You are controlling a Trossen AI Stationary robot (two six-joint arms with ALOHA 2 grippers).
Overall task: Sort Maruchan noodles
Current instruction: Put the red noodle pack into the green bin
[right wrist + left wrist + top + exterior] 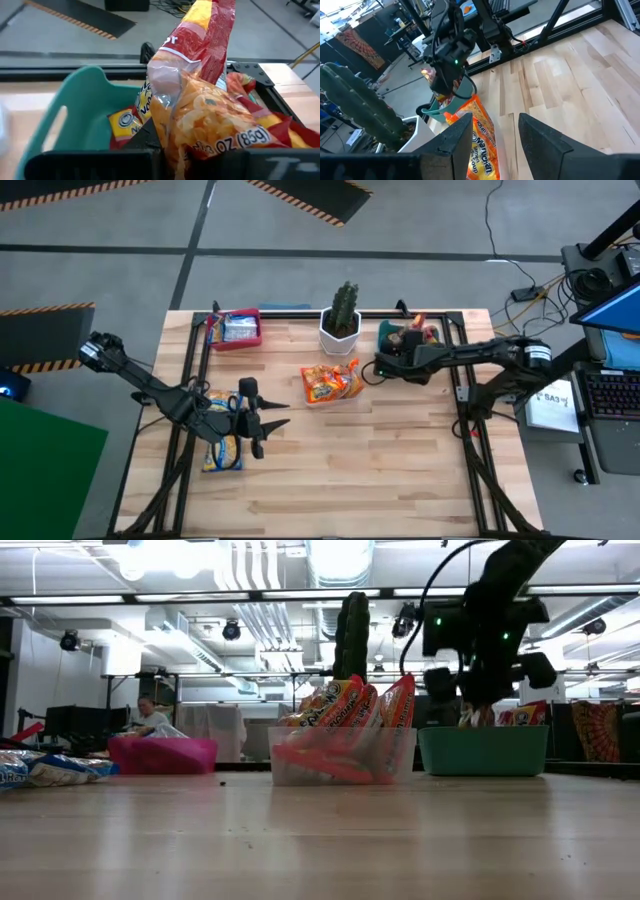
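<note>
My right gripper [384,367] hovers over the teal bin [75,107], shut on a red-orange noodle packet [210,115]. More red-orange packets [125,125] lie inside that bin. A heap of orange packets [331,383] sits in a clear tray at the table's middle. Yellow-and-blue packets [222,448] lie flat on the table's left part, and others rest in the red bin [236,328]. My left gripper [264,423] is open and touches nothing; it is just right of those yellow-and-blue packets and points toward the orange heap [481,145]. My right gripper holds the red-orange packet by one end [172,150], pinched between the two fingers. The packet is at the mouth of the teal bin [483,750]. In the right wrist view it reaches away from the fingers, crumpled; the gripper body hides the place of contact itself.
A cactus in a white pot [342,320] stands at the far middle, between the red bin and the teal bin [398,337]. Black frame rails [460,395] run along the table's left and right sides. Bare wood [350,470] lies along the near half.
</note>
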